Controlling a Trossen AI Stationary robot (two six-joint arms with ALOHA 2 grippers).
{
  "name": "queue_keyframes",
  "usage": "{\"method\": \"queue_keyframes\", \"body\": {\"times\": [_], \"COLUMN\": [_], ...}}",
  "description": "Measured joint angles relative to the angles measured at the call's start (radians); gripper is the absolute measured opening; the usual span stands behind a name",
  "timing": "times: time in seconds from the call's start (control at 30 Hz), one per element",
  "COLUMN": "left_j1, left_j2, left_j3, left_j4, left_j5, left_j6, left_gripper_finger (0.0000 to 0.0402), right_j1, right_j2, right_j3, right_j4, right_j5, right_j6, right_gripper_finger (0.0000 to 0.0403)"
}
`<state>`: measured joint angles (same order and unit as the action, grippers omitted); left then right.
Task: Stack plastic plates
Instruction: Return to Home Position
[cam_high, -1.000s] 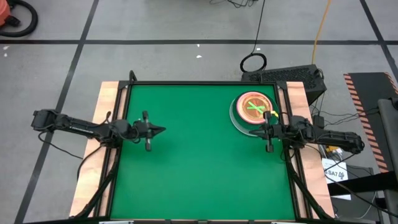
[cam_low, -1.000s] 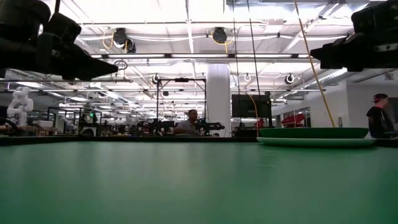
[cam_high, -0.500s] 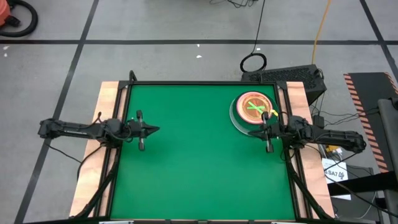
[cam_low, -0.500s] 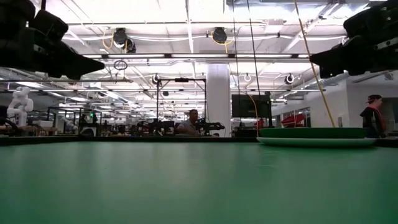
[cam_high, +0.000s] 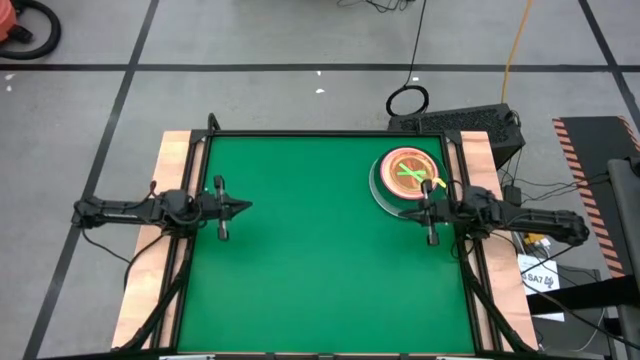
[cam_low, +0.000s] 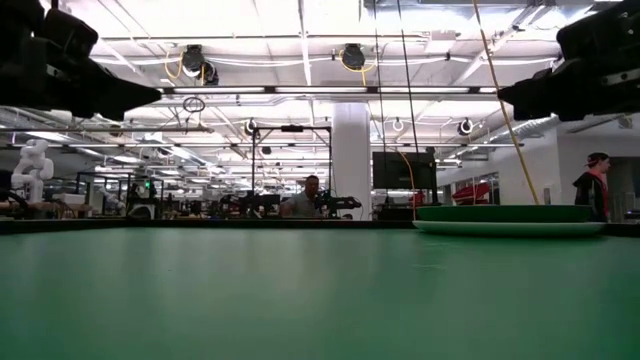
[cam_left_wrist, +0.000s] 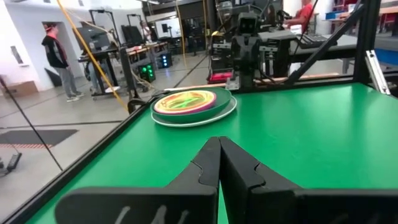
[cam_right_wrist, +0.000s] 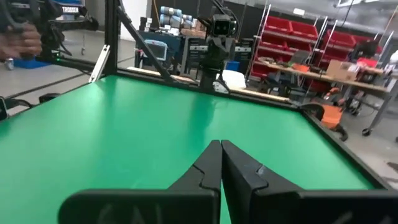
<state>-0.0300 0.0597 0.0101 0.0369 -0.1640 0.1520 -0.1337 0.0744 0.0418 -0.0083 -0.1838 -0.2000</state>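
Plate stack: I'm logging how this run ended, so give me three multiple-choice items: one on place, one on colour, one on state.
1. Where on the table is the plate stack? A) centre B) right side C) left edge
2. The top plate has stripes of: A) black B) blue C) green
3. The left end effector is: A) shut, empty B) open C) shut on a plate
B: the high view shows it at the right. C: green stripes cross it. A: its fingers meet with nothing between.
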Motion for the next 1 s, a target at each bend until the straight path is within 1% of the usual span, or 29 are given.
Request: {"method": "queue_keyframes", "body": {"times": [0.13,0.2,0.33,0.43,0.6,1.0], "left_j1": [0.016,0.027,0.042,0.043,0.043,0.043], "left_j2": [0.0,0.0,0.0,0.0,0.006,0.006], "left_j3": [0.0,0.0,0.0,0.0,0.0,0.0], "left_j4": [-0.002,-0.002,-0.003,-0.004,-0.005,-0.006], "left_j5": [0.0,0.0,0.0,0.0,0.003,0.007], "left_j6": [0.004,0.006,0.004,0.003,-0.004,-0.003], "left_gripper_finger": [0.0005,0.0005,0.0005,0.0005,0.0005,0.0005], "right_j1": [0.0,0.003,0.031,0.072,0.141,0.149], "right_j2": [-0.043,-0.07,-0.07,-0.071,-0.071,-0.071], "right_j3": [0.0,0.0,0.0,0.0,0.0,0.0], "right_j4": [0.007,0.007,0.008,0.0,-0.012,-0.026], "right_j5": [0.008,0.019,0.036,0.109,0.18,0.181], "right_j6": [-0.019,-0.003,0.013,0.015,-0.021,-0.074], "right_gripper_finger": [0.0001,0.0001,0.0001,0.0001,0.0,0.0]}}
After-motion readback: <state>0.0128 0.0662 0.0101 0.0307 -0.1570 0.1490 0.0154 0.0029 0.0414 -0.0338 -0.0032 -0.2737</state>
